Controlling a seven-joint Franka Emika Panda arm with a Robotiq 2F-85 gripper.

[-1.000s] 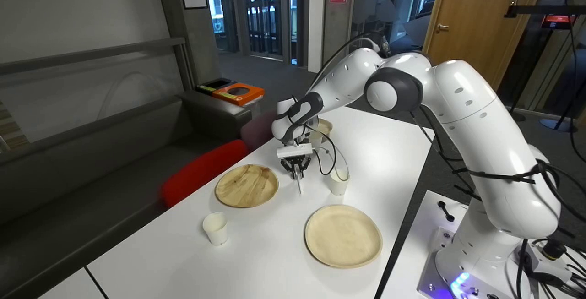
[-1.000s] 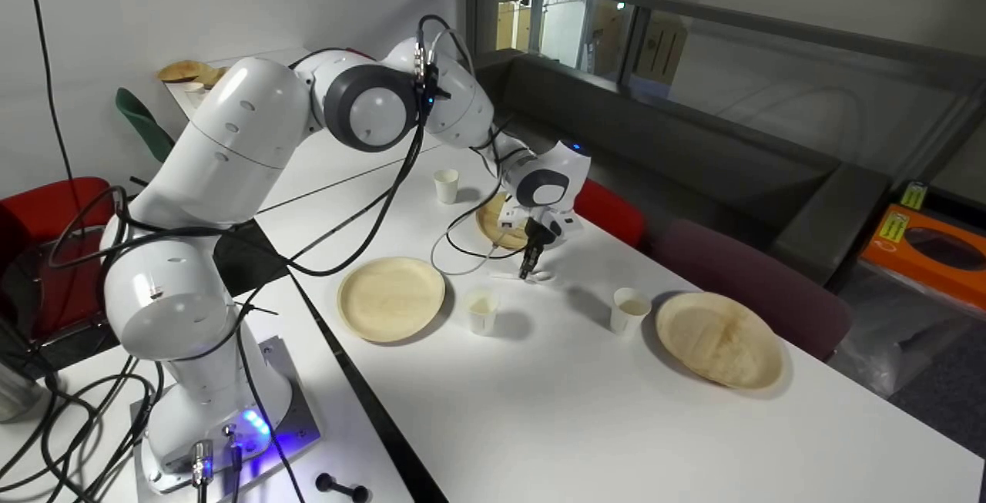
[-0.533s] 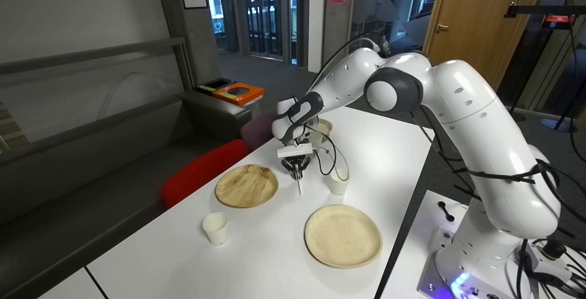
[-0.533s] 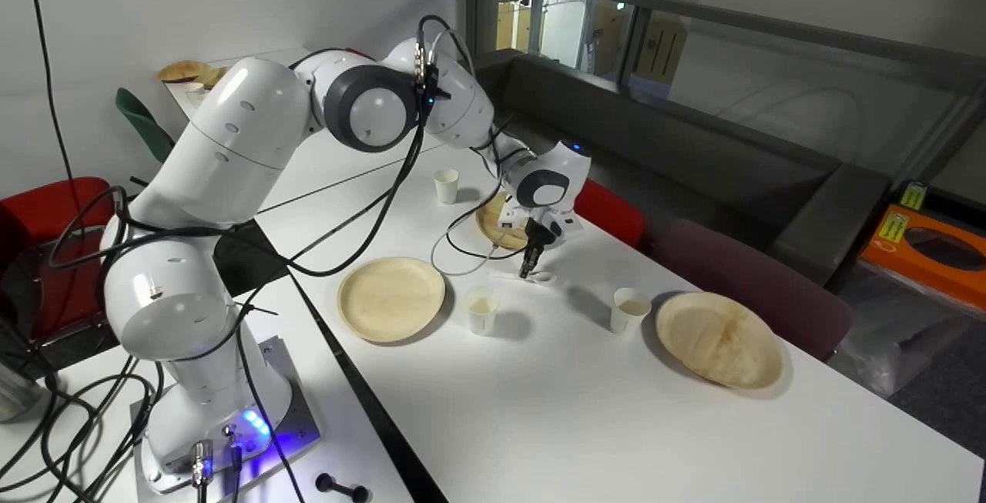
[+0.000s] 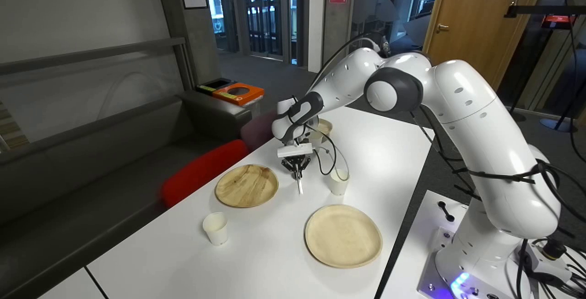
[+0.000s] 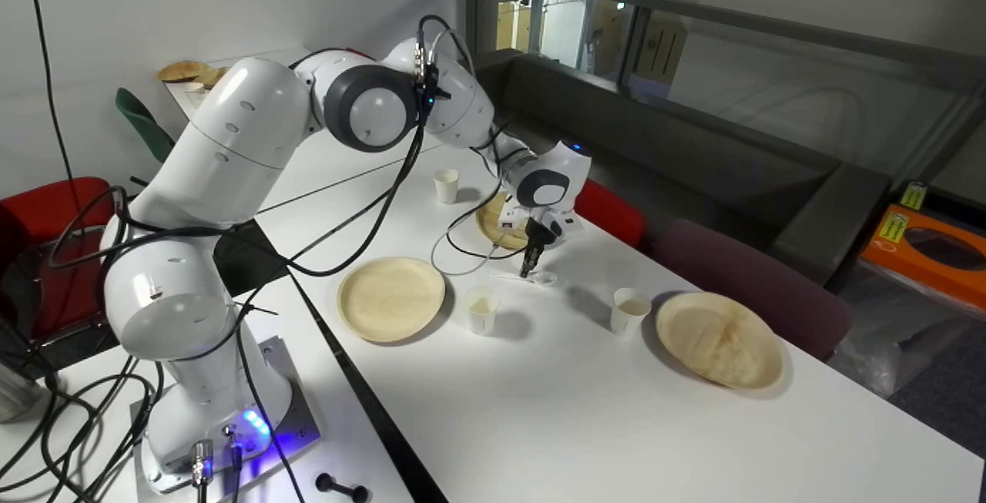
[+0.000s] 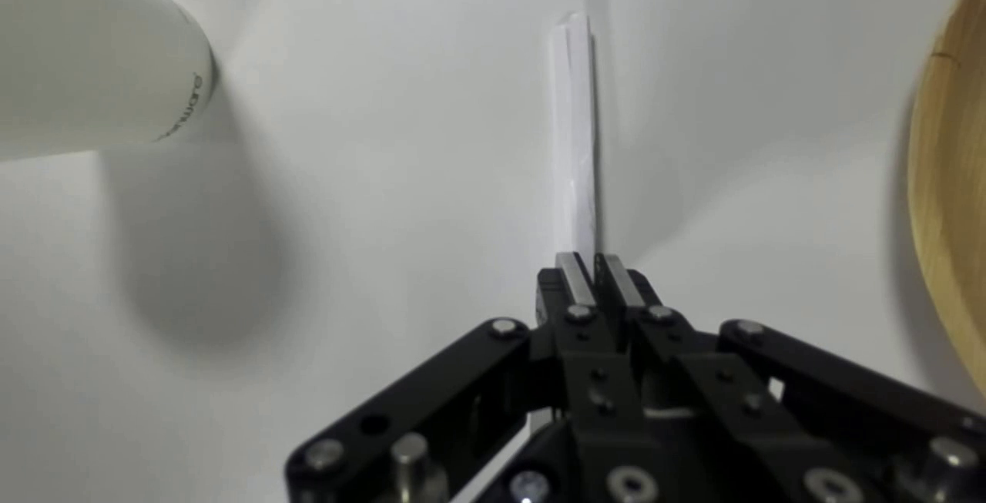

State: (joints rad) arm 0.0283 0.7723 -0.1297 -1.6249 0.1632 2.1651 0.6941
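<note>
Wrist view: a white spoon [image 7: 576, 133] is showing against the white table [image 7: 385, 125], its handle [image 7: 579, 87] running from upper centre of the frame down to the gripper [image 7: 595, 266], lower centre. Handle is looking long, narrow and straight, a lengthwise crease splitting it into two faces; soft shadow is falling along its right side and past its tip. In an exterior view, the rounded bowl [image 6: 544, 278] is showing just right of the gripper, a little below and right of mid-frame, handle pointing left. Jaws are standing almost together, a thin slit between, directly over the handle; whether they are pinching it, cannot tell. A pale cup [image 7: 100, 56] is filling the wrist view's upper left corner; a wooden plate [image 7: 936, 210] is curving along its right edge.
</note>
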